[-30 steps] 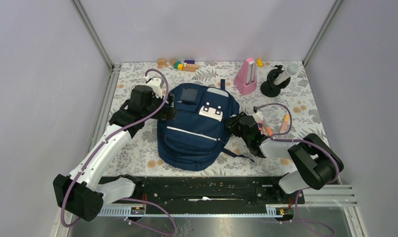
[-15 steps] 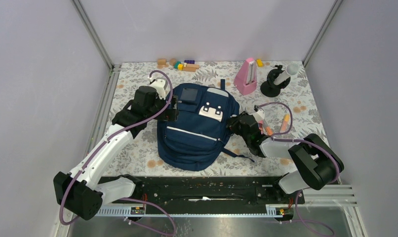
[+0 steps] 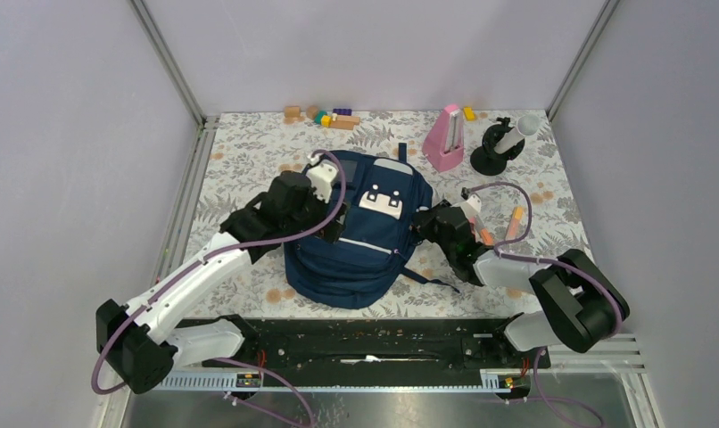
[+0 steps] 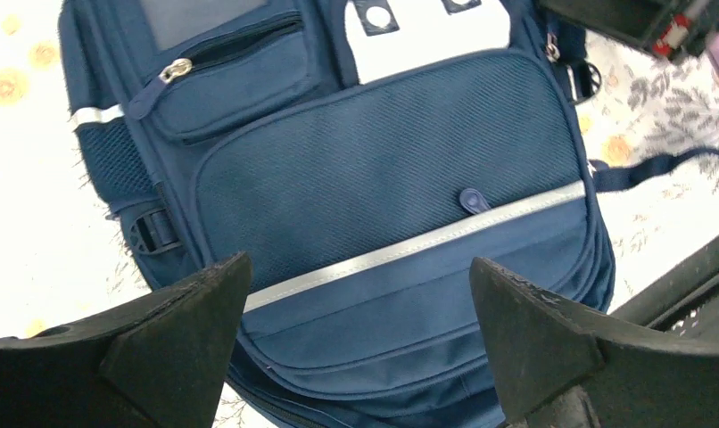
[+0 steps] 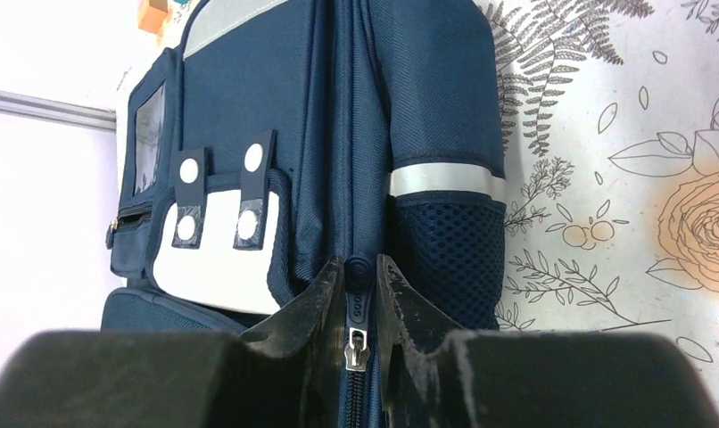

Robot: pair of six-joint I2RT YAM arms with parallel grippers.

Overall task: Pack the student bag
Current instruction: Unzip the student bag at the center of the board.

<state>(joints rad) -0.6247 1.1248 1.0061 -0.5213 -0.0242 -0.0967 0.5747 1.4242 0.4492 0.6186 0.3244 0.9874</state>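
The student bag [image 3: 360, 254] lies flat on its back mid-table, navy with a white patch [image 3: 381, 201] on its front pocket. My left gripper [image 3: 332, 228] hovers open over the bag's front. In the left wrist view the left gripper [image 4: 358, 266] has wide-apart jaws framing the reflective stripe [image 4: 409, 250] of the bag [image 4: 383, 169]. My right gripper [image 3: 425, 225] is at the bag's right side. In the right wrist view the right gripper [image 5: 360, 263] is shut on the navy zipper pull [image 5: 355, 299] of the bag [image 5: 249, 116], whose main zipper looks closed.
A pink metronome [image 3: 445, 139] and a black stand with a white object [image 3: 499, 148] stand at the back right. Coloured blocks [image 3: 325, 116] lie at the back edge. Orange items [image 3: 515, 221] lie right of the right arm. Enclosure walls surround the table.
My left arm has swung right, from the bag's left edge to over its front panel. The right gripper has closed on the zipper pull, shifting only slightly.
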